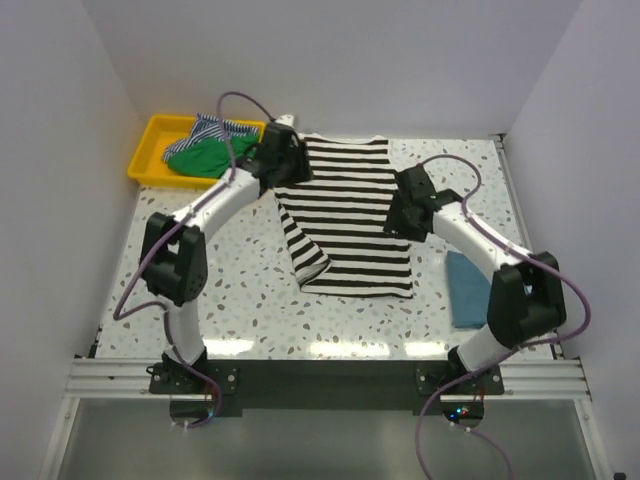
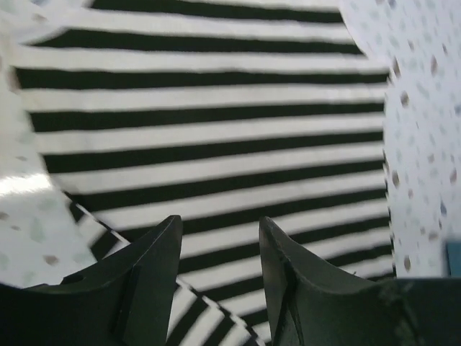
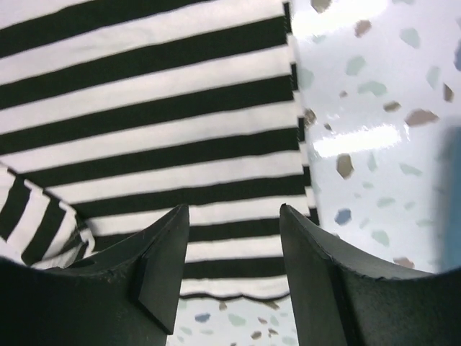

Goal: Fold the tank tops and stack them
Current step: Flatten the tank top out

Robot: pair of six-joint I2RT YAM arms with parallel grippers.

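The black-and-white striped tank top [image 1: 345, 215] lies flat in the middle of the table, its left side folded inward. It fills the left wrist view [image 2: 209, 122] and the right wrist view [image 3: 151, 122]. My left gripper [image 1: 285, 165] hovers over its upper left part, open and empty [image 2: 220, 223]. My right gripper [image 1: 408, 212] hovers over its right edge, open and empty [image 3: 234, 213]. A folded teal-blue tank top [image 1: 467, 288] lies at the right. The green tank top [image 1: 200, 158] and the finely blue-striped tank top [image 1: 215, 128] lie in the yellow tray [image 1: 148, 150].
The yellow tray stands at the table's back left corner. White walls close in the table on the left, back and right. The arm bases sit on a rail [image 1: 320, 378] at the near edge.
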